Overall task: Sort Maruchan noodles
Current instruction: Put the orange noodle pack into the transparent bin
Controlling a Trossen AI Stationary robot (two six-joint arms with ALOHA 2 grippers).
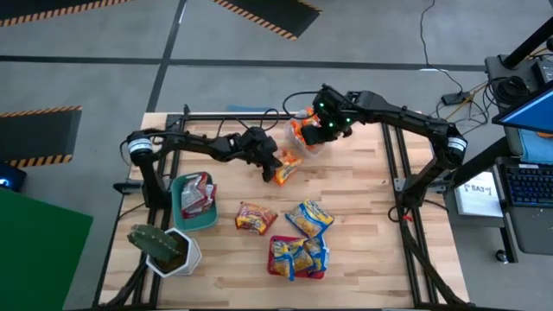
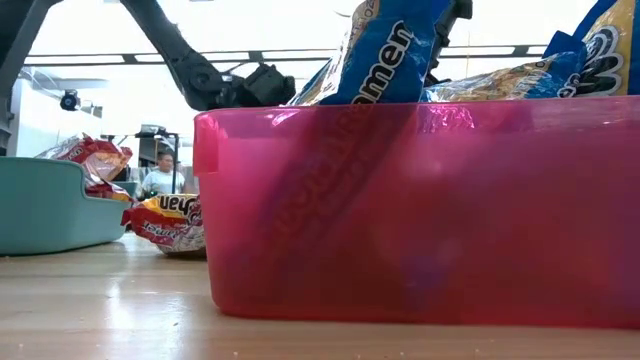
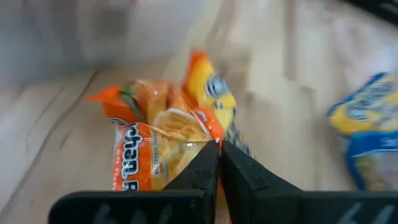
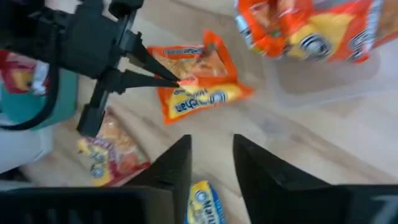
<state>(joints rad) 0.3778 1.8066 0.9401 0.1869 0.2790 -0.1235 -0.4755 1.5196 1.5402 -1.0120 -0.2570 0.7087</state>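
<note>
The Maruchan noodles are sorted by kind. Orange packets (image 1: 302, 134) lie in a clear bin, silver/red ones (image 1: 197, 192) in a teal bin, and blue-and-yellow ones (image 1: 298, 257) in a red bin. One silver/red packet (image 1: 256, 216) and one blue-and-yellow packet (image 1: 309, 216) lie loose on the table. My left gripper (image 1: 270, 168) is shut on another orange packet (image 1: 286, 166) just beside the clear bin. My right gripper (image 4: 211, 155) hovers open above the clear bin (image 4: 323, 74) and touches nothing. My left gripper (image 4: 177, 79) pinches the orange packet between its two fingertips by the edge (image 4: 186, 81) on the packet's left side. The fingers come slanting down from the table's left. The packet (image 3: 161, 140) is tilted; whether it is clear of the table I cannot tell.
A potted cactus (image 1: 164, 246) stands at the near left corner, next to the teal bin (image 1: 183, 216). The red bin (image 2: 420, 200) fills the low view's foreground. Bare wood lies on the table's right half (image 1: 363, 199). A person (image 2: 163, 175) sits in the room behind.
</note>
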